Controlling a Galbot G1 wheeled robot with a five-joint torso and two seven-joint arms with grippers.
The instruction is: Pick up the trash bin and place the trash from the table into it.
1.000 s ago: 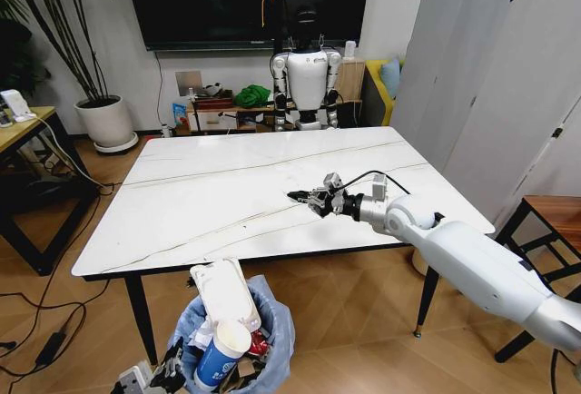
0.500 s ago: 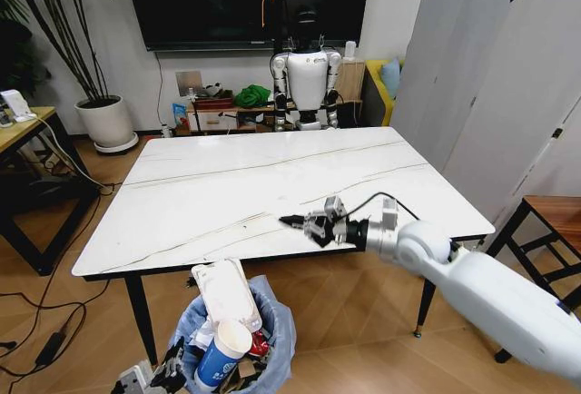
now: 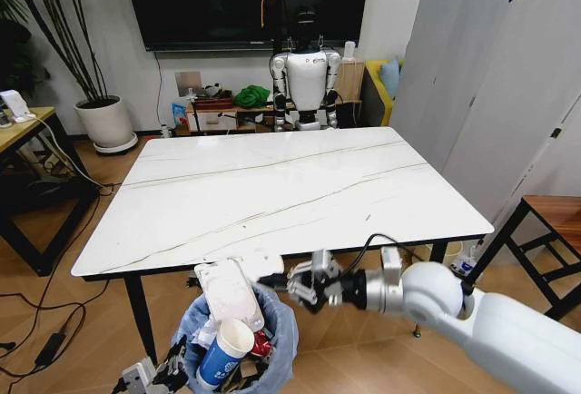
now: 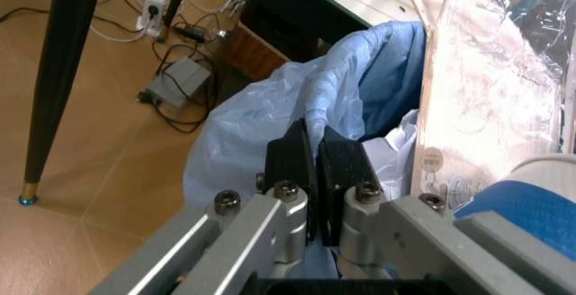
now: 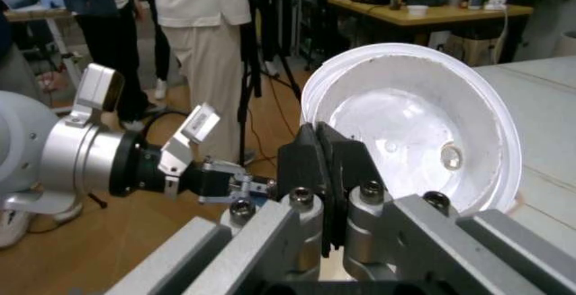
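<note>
The trash bin (image 3: 272, 339), lined with a light blue bag, stands just below the table's front edge. Inside it are a clear plastic pack (image 3: 227, 292), a blue-and-white paper cup (image 3: 221, 354) and a red can (image 3: 260, 344). My left gripper (image 3: 162, 374) is low beside the bin, shut on the bag-covered rim (image 4: 315, 153). My right gripper (image 3: 280, 280) hangs just above the bin's right side, shut on a white round plastic bowl (image 5: 414, 126); its fingertips (image 5: 317, 163) pinch the bowl's edge. The table (image 3: 272, 185) has a bare marble-look top.
Another robot (image 3: 307, 76) stands behind the table under a dark screen. A potted plant (image 3: 107, 120) and a wooden desk (image 3: 23, 131) are on the left, a wooden stool (image 3: 554, 217) on the right. Cables (image 3: 41, 344) lie on the floor left of the bin.
My right arm has come off the table top, moving down and toward me past the front edge. It now holds the white bowl over the bin. The left arm and bin have stayed put.
</note>
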